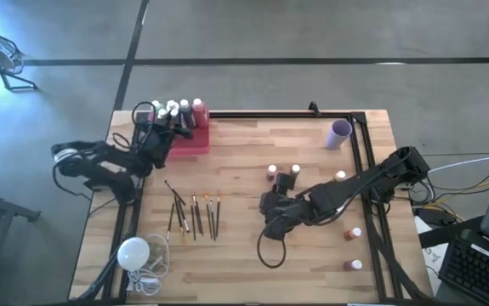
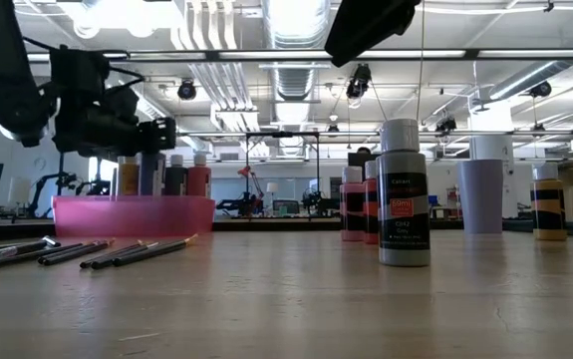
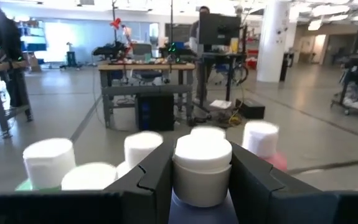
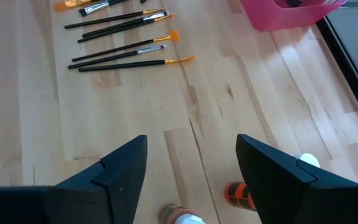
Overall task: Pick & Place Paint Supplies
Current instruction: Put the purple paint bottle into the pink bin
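While clamped, bottle between left gripper fingers

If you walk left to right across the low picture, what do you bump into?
Paintbrushes → pink tray with bottles in it → red bottles → big grey bottle → purple cup → yellow-and-black bottle.

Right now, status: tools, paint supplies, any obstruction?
Left tool shut on a white-capped bottle over the pink bin. Right tool open, empty, above loose bottles mid-table. Brushes still on wood. Nothing blocking.
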Controlling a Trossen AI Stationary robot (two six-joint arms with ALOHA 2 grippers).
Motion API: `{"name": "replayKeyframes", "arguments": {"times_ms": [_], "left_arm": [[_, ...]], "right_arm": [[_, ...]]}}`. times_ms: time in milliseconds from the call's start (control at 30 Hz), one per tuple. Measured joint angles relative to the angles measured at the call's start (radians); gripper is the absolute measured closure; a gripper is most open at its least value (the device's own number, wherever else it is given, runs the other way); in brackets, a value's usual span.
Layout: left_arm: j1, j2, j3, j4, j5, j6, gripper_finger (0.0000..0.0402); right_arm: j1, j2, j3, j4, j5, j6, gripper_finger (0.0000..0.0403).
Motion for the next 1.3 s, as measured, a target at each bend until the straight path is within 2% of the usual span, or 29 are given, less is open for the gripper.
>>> {"name": "replayKeyframes", "arguments": {"times_ms": [400, 1067, 1300], "left_arm": [[0.05, 0.124, 0.061, 0.016, -0.025, -0.019, 0.0275], [0.062, 0.139, 0.064, 0.016, -0.018, -0.057, 0.0252], [0.061, 0.138, 0.064, 0.012, -0.018, -0.056, 0.0222]], "right_arm": [[0.0, 0.0, -0.007, 0.0, 0.0, 0.0, 0.0125], [0.0, 0.0, -0.036, 0.008, -0.001, 0.003, 0.0081], [0.0, 0.0, -0.036, 0.008, -0.001, 0.003, 0.0068]]}}
